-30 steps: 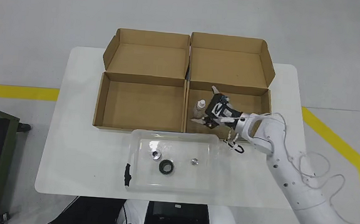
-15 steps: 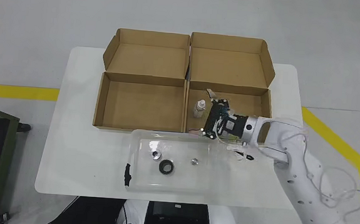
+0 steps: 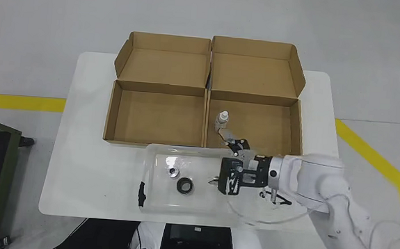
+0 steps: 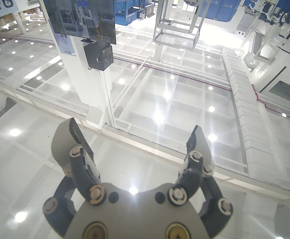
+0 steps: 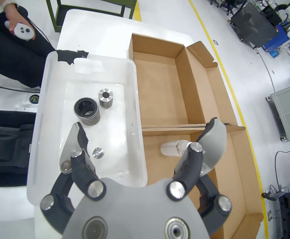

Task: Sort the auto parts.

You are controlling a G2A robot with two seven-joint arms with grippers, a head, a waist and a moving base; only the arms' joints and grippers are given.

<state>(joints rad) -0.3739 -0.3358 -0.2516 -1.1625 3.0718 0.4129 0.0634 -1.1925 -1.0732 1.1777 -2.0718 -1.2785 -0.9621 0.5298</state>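
left claw (image 4: 136, 133) points up at the ceiling, spread, holds nothing. the right arm is the nearer one.

on the desk (image 3: 86, 151) the tray (image 3: 184, 148) stands at the front edge. in its left half are the cylinder (image 3: 173, 171), toward the back wall, and the bearing (image 3: 184, 187), just beside it toward the front wall. both are upright w/ bore up. the disc (image 5: 97, 152) lies flat in the tray's right half, apart from these two.

right claw (image 5: 146, 126) hangs over the tray's back wall, spread wide, empty. one finger (image 5: 78, 135) is over the tray, the other over the right box (image 3: 269, 129), near the bottle (image 3: 221, 118) by the box's left wall.

the disc shows just beside the inner side of the tray-side finger, so i judge it the next part. it has no long axis, so any angle fits. the claw should shift toward the tray's front wall to centre on it, then go down.
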